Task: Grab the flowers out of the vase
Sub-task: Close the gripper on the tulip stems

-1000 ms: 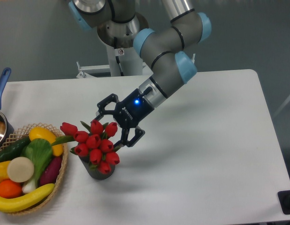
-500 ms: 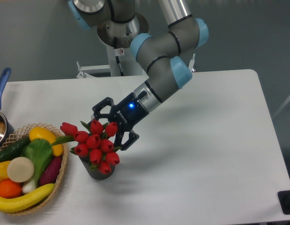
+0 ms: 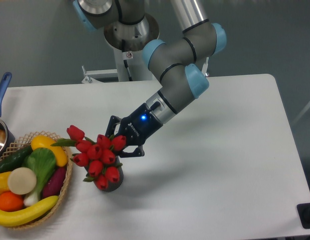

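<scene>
The flowers [image 3: 97,156], a bunch of red tulip buds with green leaves, stand in the dark grey vase [image 3: 115,184] at the front left of the table and lean to the left. The buds cover most of the vase; only its lower right wall shows. My gripper [image 3: 122,140] reaches in from the upper right and is shut on the right side of the bunch, one finger above the buds and one below.
A wicker basket [image 3: 67,186] of fruit and vegetables sits just left of the vase. A pot with a blue handle [image 3: 1,92] is at the left edge. The arm's base [image 3: 125,55] stands behind the table.
My gripper moved down and left into the bunch and its fingers closed. The flowers shifted and now tilt further left over the vase.
</scene>
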Controlling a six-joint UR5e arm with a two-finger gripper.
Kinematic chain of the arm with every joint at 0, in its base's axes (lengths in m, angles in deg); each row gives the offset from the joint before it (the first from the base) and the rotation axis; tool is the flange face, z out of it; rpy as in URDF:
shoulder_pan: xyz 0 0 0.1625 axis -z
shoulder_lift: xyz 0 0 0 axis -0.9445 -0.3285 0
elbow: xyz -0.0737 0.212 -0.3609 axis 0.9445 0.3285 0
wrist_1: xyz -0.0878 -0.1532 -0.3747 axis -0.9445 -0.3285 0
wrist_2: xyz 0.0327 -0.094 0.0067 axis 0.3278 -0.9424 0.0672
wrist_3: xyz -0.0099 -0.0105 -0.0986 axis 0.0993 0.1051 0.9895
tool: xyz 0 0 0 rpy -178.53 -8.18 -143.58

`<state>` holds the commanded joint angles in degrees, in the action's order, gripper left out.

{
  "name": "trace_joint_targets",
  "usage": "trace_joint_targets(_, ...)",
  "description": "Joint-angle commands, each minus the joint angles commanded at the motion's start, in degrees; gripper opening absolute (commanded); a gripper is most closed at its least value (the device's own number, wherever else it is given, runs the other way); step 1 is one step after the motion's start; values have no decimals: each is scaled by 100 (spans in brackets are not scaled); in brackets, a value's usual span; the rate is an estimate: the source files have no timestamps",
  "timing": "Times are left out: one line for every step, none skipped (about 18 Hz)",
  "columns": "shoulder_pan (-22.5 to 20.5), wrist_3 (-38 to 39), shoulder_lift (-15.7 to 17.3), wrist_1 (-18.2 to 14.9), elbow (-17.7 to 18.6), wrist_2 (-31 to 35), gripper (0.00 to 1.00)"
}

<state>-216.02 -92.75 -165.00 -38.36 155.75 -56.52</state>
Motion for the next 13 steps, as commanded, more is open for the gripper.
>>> trace_joint_targets(0,88,9,0,-44,0,6)
trace_joint_targets(0,210,18,0,-88,0,6)
trace_joint_targets(0,325,18,0,-149,-9,6)
trace_joint_targets(0,448,26,0,-202,-9,6)
trace_joint_targets(0,545,44,0,-220,-17,7)
trace_joint_targets(9,589,70,0,-237,-26,7)
trace_joint_targets(9,598,114,-9,-237,-26,7)
trace_joint_targets(9,642,167,-9,-237,-44,7)
trace_joint_targets(9,729,228,-9,-237,-53,7)
trace_joint_targets(9,817,290,-9,-246,-61,7)
trace_joint_targets(0,879,316,-9,-281,-79,7)
trace_joint_targets(0,949,325,-9,-307,-88,7)
trace_joint_targets(0,1046,334,-9,-308,-114,7)
